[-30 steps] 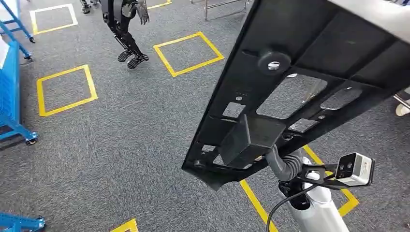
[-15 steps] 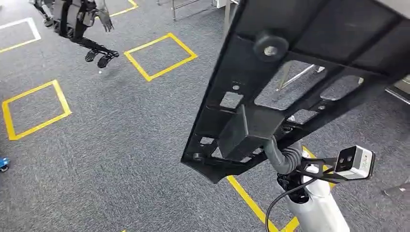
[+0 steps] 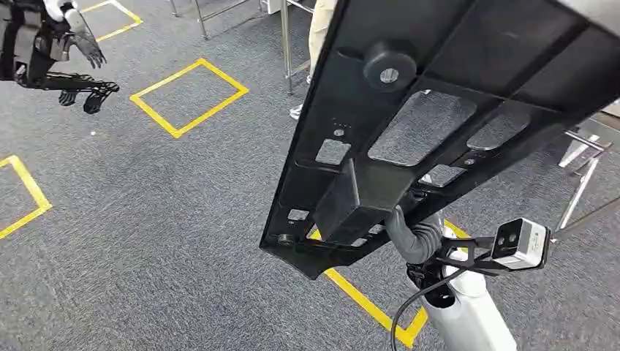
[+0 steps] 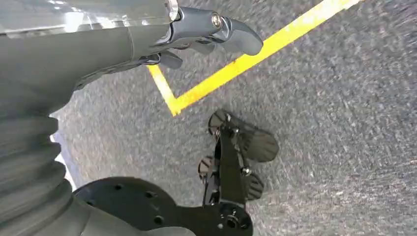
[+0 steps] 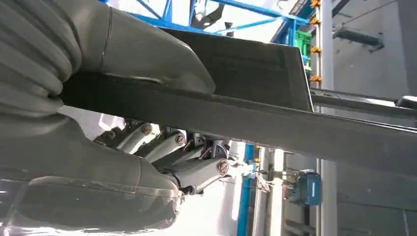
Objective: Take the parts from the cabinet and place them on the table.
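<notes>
a long black part [image 3: 409,139], a flat moulded panel with several cut-out windows, two round knobs and a boxy block underneath, is held up in the air, tilted over the grey carpet [image 3: 168,219]. the right hand [image 5: 147,123] grasps its edge, thumb on one face and fingers [image 5: 192,147] on the other. the left hand [image 4: 196,34] hangs over the carpet with curled fingers grasping nothing. yellow taped squares mark the carpet; another robot [image 3: 51,51] stands well apart, and a person's leg [image 3: 320,33] shows beyond the part.
</notes>
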